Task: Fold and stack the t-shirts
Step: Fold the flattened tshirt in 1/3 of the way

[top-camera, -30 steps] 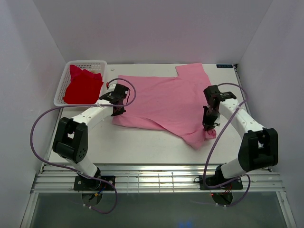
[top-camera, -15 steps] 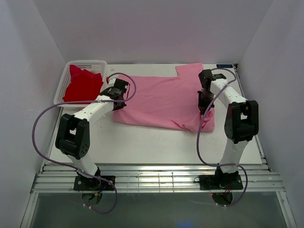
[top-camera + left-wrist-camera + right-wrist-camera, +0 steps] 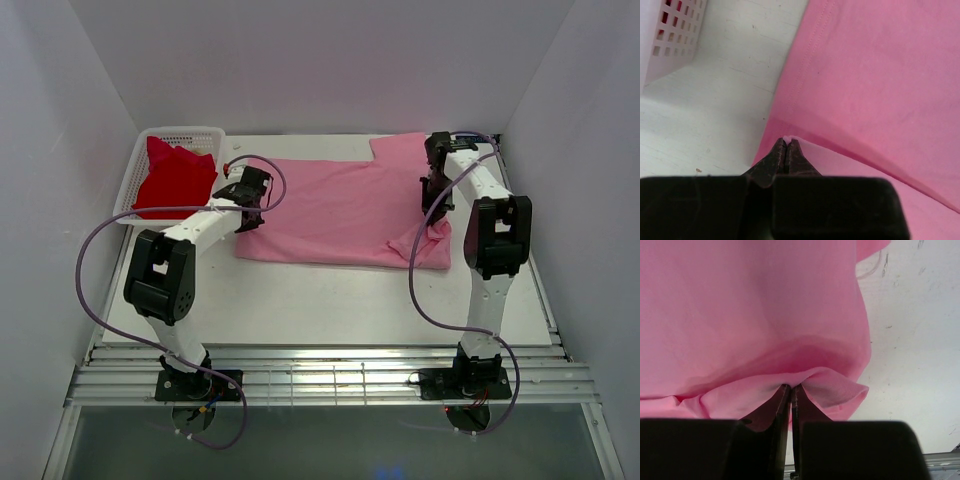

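Pink t-shirt (image 3: 340,210) lies flat on the table (image 3: 300,300) from the top cam, red t-shirt (image 3: 172,180) bunched in the basket (image 3: 180,133). Left wrist: left claw (image 3: 786,147) is clenched on the pink tee's edge. Right wrist: right claw (image 3: 791,390) is pinching a lifted fold, same tee.

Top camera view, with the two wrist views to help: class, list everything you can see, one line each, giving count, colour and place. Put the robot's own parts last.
pink t-shirt: one, light pink, spread on the table between the two arms, its near right corner bunched up
red t-shirt: one, bright red, heaped in the basket
basket: one, white mesh, far left corner of the table
table: one, white, under everything
arms: two, white with black joints, bases at the near edge
left end effector: one, black, shut on the pink t-shirt's left edge
right end effector: one, black, shut on the pink t-shirt's right edge
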Available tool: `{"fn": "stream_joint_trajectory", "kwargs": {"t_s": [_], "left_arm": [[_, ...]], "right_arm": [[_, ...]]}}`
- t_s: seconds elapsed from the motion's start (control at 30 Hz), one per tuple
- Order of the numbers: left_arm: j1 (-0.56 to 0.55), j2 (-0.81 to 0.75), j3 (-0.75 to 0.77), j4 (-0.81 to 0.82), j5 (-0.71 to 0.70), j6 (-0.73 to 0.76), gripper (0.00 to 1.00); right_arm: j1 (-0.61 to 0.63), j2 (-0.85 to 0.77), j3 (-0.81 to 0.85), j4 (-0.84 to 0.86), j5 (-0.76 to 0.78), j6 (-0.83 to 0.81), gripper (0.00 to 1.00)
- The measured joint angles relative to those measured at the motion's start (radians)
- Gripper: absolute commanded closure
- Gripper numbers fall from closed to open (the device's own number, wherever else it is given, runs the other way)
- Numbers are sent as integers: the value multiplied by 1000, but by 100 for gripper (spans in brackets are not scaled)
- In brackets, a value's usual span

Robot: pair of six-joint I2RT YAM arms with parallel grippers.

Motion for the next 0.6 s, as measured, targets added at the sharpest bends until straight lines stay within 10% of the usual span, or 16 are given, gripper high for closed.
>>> {"fn": "stream_joint_trajectory", "kwargs": {"t_s": [0.6], "left_arm": [[20, -4, 3, 43, -45, -4, 100]], "right_arm": [[-51, 32, 103, -50, -6, -33, 92]]}}
